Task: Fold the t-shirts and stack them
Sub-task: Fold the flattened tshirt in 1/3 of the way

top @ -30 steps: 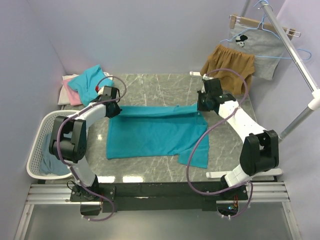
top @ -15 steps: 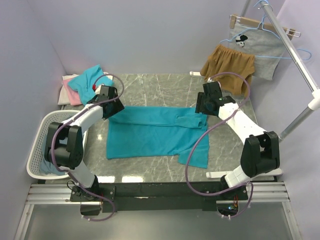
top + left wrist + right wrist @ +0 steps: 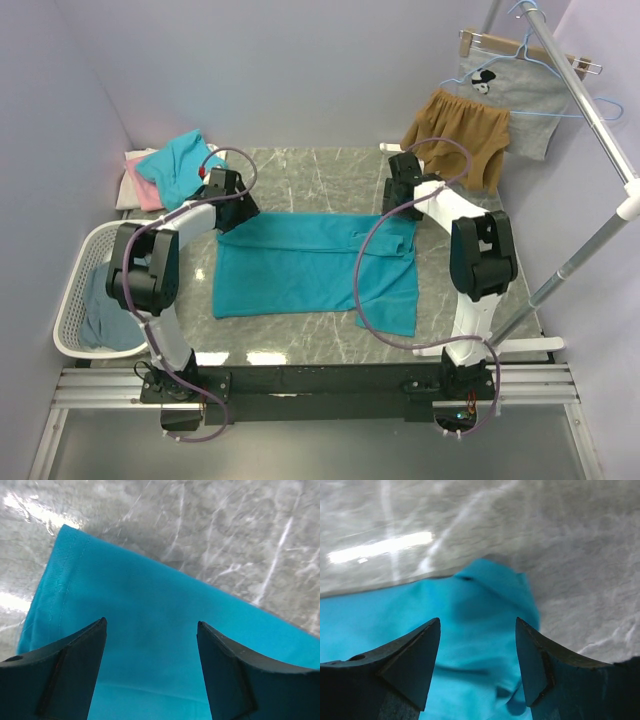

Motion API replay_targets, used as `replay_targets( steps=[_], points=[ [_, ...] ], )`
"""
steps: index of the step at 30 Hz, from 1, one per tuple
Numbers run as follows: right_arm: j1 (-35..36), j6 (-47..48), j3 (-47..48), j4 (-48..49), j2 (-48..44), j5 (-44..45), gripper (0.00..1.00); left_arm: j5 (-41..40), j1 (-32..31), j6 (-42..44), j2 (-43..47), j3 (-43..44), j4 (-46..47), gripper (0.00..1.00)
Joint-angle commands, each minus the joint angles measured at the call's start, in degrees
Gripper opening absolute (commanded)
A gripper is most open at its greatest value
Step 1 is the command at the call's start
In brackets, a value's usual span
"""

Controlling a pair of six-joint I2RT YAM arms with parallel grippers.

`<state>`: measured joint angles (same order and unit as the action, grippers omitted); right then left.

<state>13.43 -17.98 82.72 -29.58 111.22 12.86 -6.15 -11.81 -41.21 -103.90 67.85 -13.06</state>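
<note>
A teal t-shirt (image 3: 300, 265) lies folded flat on the marble table (image 3: 320, 175), one sleeve reaching toward the front right. My left gripper (image 3: 238, 212) hovers open over the shirt's far left corner (image 3: 75, 580), nothing between its fingers (image 3: 75, 665). Over the far right corner (image 3: 500, 585) my right gripper (image 3: 400, 208) stands open too, empty, with rumpled teal cloth below it. More t-shirts, a teal one (image 3: 180, 160) on a pink one (image 3: 145, 190), are piled at the back left.
A white laundry basket (image 3: 72, 290) holding a slate-blue garment (image 3: 105, 315) stands off the table's left edge. Tan-brown shorts (image 3: 460, 125) and a grey printed garment (image 3: 515, 90) hang on the rack (image 3: 590, 110) at the back right.
Both grippers have opened and let go of the teal shirt's far edge, which now lies flat. The right arm has swung back toward the far edge.
</note>
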Motion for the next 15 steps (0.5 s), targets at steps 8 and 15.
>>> replay_targets(
  steps=[8, 15],
  points=[
    [-6.4, 0.9, 2.8, 0.1, 1.3, 1.0, 0.69, 0.3, 0.1, 0.8, -3.9, 0.3, 6.0, 0.78],
    [-9.6, 0.5, 2.1, 3.5, 2.6, -8.9, 0.69, -1.1, 0.2, 1.3, -5.4, -0.1, 6.6, 0.78]
  ],
)
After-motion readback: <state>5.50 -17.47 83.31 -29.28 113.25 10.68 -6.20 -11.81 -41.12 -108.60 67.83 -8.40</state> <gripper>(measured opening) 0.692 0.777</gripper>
